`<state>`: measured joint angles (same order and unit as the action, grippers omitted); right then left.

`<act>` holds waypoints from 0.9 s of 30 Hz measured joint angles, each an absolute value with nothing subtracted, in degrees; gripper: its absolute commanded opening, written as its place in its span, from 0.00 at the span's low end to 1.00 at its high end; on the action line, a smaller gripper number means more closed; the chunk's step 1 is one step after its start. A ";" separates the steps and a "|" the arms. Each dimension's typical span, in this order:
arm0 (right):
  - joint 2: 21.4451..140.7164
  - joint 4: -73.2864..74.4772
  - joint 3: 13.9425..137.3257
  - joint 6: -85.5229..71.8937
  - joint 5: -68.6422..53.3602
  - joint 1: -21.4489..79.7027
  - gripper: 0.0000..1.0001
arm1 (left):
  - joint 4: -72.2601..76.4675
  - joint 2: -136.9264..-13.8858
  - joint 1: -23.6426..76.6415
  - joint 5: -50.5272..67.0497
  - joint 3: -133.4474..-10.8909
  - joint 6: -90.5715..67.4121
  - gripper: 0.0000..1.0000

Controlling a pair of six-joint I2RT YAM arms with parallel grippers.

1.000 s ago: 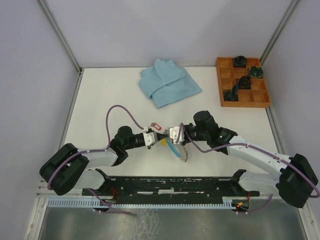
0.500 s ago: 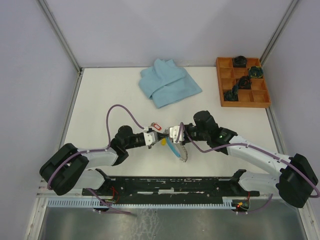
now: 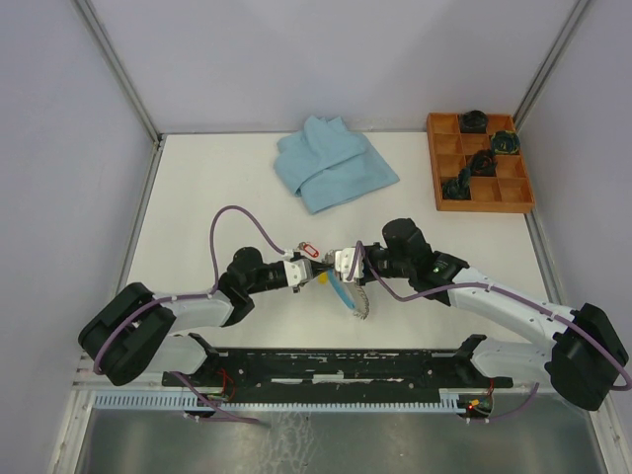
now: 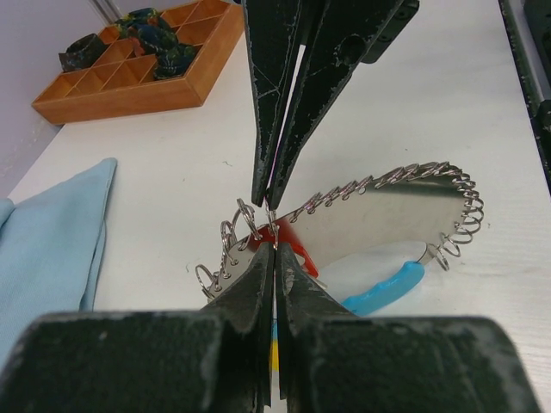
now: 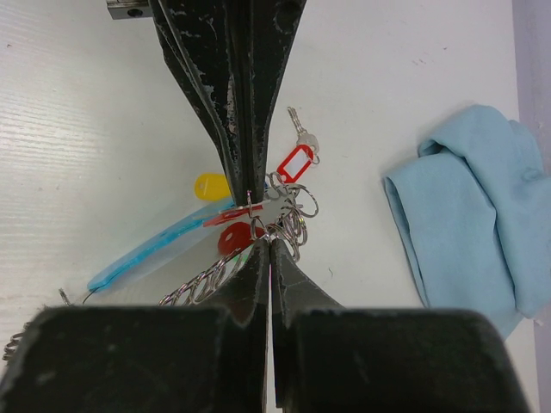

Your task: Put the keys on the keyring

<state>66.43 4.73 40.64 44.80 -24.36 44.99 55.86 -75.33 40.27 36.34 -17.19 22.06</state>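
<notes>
So both tools are pinched fully shut and nose to nose in the middle of the bench (image 3: 197, 188). The left tool (image 4: 274, 254) is closed right at a clump of small wire rings (image 5: 300, 215), though I can't tell exactly which bit it has. The right tool (image 5: 268, 249) looks clamped on the end of the keyring (image 4: 405, 176), whose grey coil curves away from the tips and hangs in the air with its light-blue segment (image 4: 383, 292) on the near side. Lying on the bench below are a silver key (image 5: 301, 138) with a red-framed tag (image 5: 293, 163), plus a yellow tag (image 5: 211, 185); at the tips is a solid red tag (image 5: 232, 237). Further back there's a folded light-blue cloth (image 3: 331, 163), and at the far right a wooden divider tray (image 3: 484, 205) with dark bits (image 3: 474, 120) in some compartments.
</notes>
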 measured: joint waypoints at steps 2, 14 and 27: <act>66.43 4.73 40.64 44.80 -24.36 44.99 0.01 | 55.86 -75.33 40.27 36.27 -17.30 22.02 0.03; 66.43 4.71 40.64 44.80 -24.32 44.99 0.01 | 55.70 -75.35 40.27 35.77 -18.00 20.80 0.03; 66.43 4.71 40.64 44.38 -23.66 44.99 0.01 | 53.78 -75.35 40.27 34.48 -18.06 20.78 0.03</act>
